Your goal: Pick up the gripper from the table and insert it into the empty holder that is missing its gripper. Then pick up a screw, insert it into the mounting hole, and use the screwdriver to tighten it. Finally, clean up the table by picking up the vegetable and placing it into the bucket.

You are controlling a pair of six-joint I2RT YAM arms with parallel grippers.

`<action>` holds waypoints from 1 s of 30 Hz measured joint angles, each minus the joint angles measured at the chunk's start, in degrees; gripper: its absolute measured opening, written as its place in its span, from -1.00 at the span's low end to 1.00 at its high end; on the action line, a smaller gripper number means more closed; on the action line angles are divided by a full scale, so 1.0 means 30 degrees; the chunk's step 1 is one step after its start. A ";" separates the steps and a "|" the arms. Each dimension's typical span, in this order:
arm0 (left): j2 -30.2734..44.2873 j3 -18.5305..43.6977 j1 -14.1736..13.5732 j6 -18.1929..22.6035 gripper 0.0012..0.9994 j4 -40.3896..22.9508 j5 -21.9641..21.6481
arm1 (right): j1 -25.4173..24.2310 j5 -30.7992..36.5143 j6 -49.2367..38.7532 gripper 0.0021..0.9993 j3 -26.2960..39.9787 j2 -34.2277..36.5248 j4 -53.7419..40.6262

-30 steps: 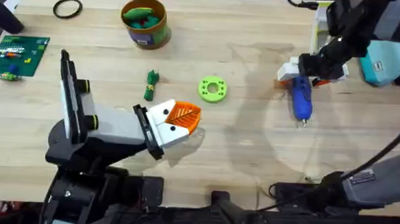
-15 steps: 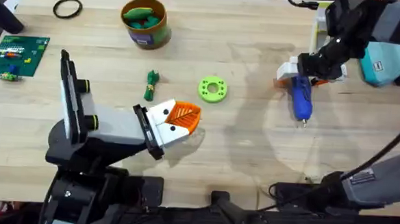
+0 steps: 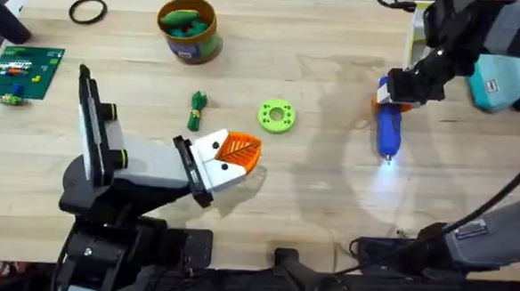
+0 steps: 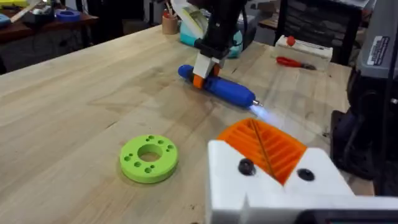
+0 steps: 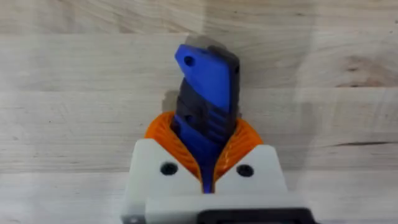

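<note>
We saw the right gripper [image 3: 397,88] near the far right of the desk [image 3: 329,194], its orange pads pinched on the blue screwdriver [image 3: 387,130]. In the right wrist view the screwdriver [image 5: 205,106] ran up between the two ribbed pads [image 5: 165,140], which pressed on its body from both sides. The tool lay low over the wood with its tip pointing toward the near edge, and a pale bluish glow shone on the desk just at that tip. From the left wrist view the screwdriver [image 4: 217,87] lay nearly flat, with the right gripper [image 4: 204,67] coming down on its rear part.

The left arm stood at the near left of the desk on its black base, its white body angled toward the middle. The small white gripper [image 3: 228,155] with the orange ribbed fingers sat at the arm's front end, past the black collar. In the left wrist view that same piece [image 4: 273,165] showed its two black dots below the orange fingers. The left arm's own gripper was closed and empty.

The dark green vegetable [image 3: 196,109] lay on the wood just beyond the left arm's front end, beside a lime-green disc [image 3: 276,115]. The bucket [image 3: 189,28] stood near the far edge with green pieces inside, and a thin black ring [image 3: 88,10] lay to its left. A green circuit board [image 3: 21,71] rested at the far left.
</note>
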 joint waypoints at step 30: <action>0.0000 0.0000 0.0000 0.0005 -0.98 0.0000 0.0000 | 0.0112 -0.0983 0.0038 -0.95 0.3773 -0.3973 -0.0835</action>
